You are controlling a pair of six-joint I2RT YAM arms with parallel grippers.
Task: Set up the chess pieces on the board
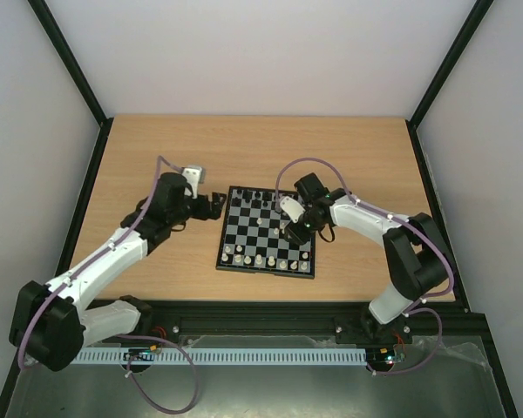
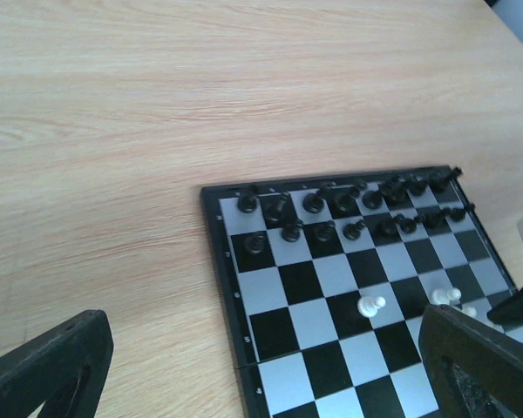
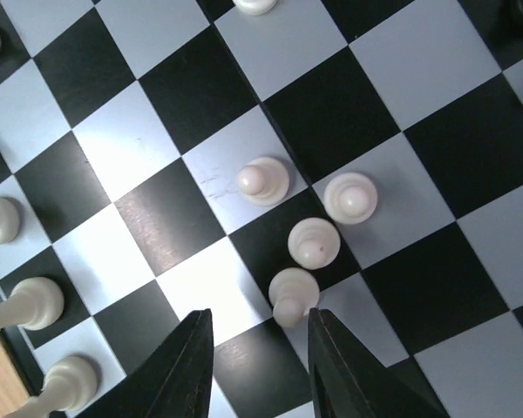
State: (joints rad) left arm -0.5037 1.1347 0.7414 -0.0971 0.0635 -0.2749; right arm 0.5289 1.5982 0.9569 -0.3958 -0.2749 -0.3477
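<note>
The board lies mid-table with black pieces along its far rows and cream-white pieces along its near row. My right gripper hangs over the board's right half; in the right wrist view it is open and empty, its fingertips just short of a cluster of cream-white pawns. My left gripper is open at the board's far left corner. In the left wrist view the black pieces fill two rows and a white pawn lies mid-board.
The wooden table is bounded by black frame posts and white walls. A black rail runs along the near edge by the arm bases.
</note>
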